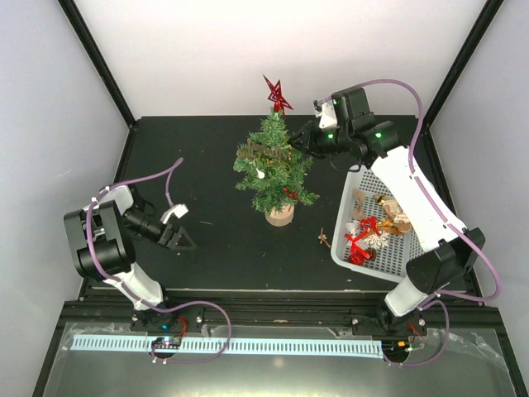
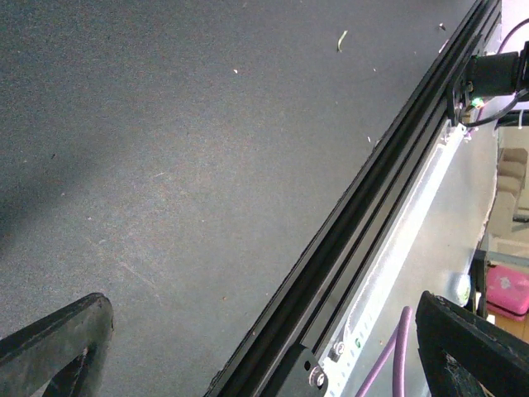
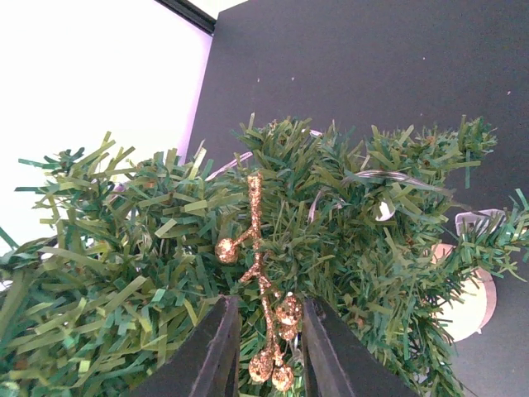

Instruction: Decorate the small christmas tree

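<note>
The small christmas tree [image 1: 273,169] stands mid-table on a wood disc [image 1: 279,217], with a red star [image 1: 277,95] on top. My right gripper [image 1: 299,142] is pressed into its upper right branches. In the right wrist view a gold glitter berry sprig [image 3: 256,240] lies among the green needles [image 3: 372,248]. Its lower berries hang between my right gripper's [image 3: 271,356] parted fingers, with a gap on the left side. My left gripper [image 1: 182,236] rests low at the left, and in the left wrist view this gripper [image 2: 264,347] is wide open over bare black mat.
A white basket [image 1: 340,248] holding several ornaments sits at the right under the right arm. A small brown piece [image 1: 324,238] lies on the mat beside it. The black front rail [image 2: 364,215] runs just past the left gripper.
</note>
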Motion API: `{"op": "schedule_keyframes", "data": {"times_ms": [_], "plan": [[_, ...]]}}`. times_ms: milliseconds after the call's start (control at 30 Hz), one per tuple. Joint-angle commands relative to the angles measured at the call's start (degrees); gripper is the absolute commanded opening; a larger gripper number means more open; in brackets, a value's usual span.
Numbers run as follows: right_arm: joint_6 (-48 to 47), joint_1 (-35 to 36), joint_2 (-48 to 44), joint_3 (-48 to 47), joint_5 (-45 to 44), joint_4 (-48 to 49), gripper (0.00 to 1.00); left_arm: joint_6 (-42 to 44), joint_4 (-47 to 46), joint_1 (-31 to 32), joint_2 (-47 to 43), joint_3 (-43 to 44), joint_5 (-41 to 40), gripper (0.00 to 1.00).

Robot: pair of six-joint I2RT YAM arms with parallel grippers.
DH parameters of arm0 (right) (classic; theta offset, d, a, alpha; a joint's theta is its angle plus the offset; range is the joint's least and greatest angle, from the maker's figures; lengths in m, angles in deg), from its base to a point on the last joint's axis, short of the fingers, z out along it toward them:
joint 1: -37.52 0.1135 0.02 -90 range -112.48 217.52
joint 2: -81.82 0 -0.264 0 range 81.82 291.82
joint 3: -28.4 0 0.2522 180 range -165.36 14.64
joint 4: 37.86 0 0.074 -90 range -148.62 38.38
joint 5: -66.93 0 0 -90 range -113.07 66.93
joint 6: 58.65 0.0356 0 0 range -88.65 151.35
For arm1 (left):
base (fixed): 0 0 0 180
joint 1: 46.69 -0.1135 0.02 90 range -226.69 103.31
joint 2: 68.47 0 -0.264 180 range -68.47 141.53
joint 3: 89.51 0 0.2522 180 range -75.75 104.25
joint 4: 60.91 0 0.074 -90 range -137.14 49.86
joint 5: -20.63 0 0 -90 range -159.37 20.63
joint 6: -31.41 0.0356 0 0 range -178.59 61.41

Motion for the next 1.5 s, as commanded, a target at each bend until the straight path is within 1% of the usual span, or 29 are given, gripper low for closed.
{"op": "schedule_keyframes", "data": {"times_ms": [0,67,200,400,433,500,633,733,833,900,967,1067,1133,1233,1367,1467], "plan": [[-0.09,0.13,-2.99,-0.15,-2.49,0.24,0.24,1.85,0.84,-0.74,-0.80,1.11,1.55,0.99],[-0.38,0.13,-3.93,-0.33,-4.12,-0.33,0.27,1.77,0.90,-0.74,-0.85,1.08,1.47,0.99],[-1.16,0.13,-7.01,0.23,-7.66,-1.39,0.38,1.77,0.76,-0.82,-1.51,1.08,1.49,0.99],[-0.91,-0.62,-13.90,5.27,-12.69,-1.70,0.49,1.77,0.66,-0.83,-2.75,0.99,1.47,0.99],[-0.42,-1.00,-14.68,6.16,-13.86,-2.61,0.50,1.77,0.61,-0.82,-2.94,0.98,1.42,0.99],[0.36,-1.90,-15.15,7.18,-16.52,-6.48,0.50,1.75,0.61,-0.83,-3.35,0.98,1.51,0.99],[-0.68,-2.10,-15.31,10.46,-21.10,-15.18,0.44,1.81,0.60,-0.82,-4.15,0.94,1.46,0.99],[-1.34,-2.07,-17.80,15.04,-23.14,-17.47,0.44,1.54,0.33,-0.76,-5.46,0.86,1.33,0.99],[-1.14,-1.62,-19.58,19.11,-23.28,-20.54,0.40,0.97,-0.41,-0.66,-7.92,0.64,1.09,0.99],[0.66,0.00,-22.76,25.61,-21.96,-19.85,0.38,0.68,-0.71,-0.37,-9.53,0.54,1.00,0.99],[2.92,1.88,-27.24,34.05,-20.98,-19.13,0.37,0.46,-0.99,-0.11,-11.05,0.42,0.92,0.99],[6.17,4.75,-32.67,41.07,-17.98,-17.11,0.37,-0.05,-1.65,0.15,-13.44,0.07,0.63,0.99],[7.02,6.64,-34.53,42.86,-16.82,-16.49,0.37,-0.16,-1.88,0.45,-14.33,-0.11,0.52,0.99],[6.36,9.76,-33.98,44.10,-14.46,-15.76,0.37,-0.34,-2.06,1.24,-14.69,-0.12,0.42,0.99],[4.83,14.85,-29.84,44.41,-12.21,-12.78,0.36,-0.66,-2.28,2.68,-14.63,-0.15,0.22,0.99],[4.28,16.15,-26.19,45.14,-12.93,-10.52,0.36,-0.91,-2.57,3.42,-15.38,-0.23,0.11,0.99]]}}
